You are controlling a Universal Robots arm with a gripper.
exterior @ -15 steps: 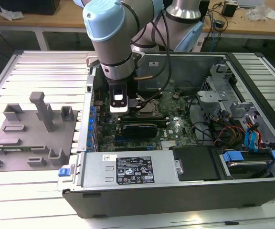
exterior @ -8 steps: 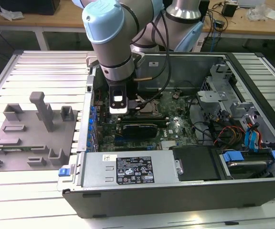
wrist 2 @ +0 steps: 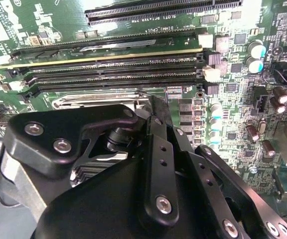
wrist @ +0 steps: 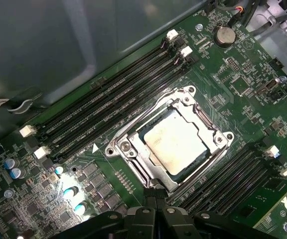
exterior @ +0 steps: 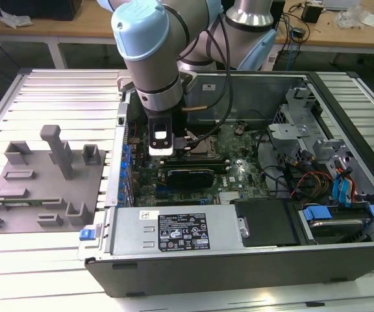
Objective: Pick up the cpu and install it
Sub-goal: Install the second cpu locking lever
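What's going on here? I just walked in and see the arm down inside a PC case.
The arm is working on installing a cpu. Its gripper hangs over the motherboard inside the open case. In the first wrist view the cpu lies in the socket, silvery top up, with the gripper just above it. The grey tray sits on the table outside the case.

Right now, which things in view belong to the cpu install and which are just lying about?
Part of the job:
- cpu, lying in the socket
- socket, its metal frame around the cpu
- gripper, above the socket's edge
- motherboard

Just lying about:
- grey tray, on the exterior view's left, outside the case
- power supply
- blue-tabbed drive
- memory slots
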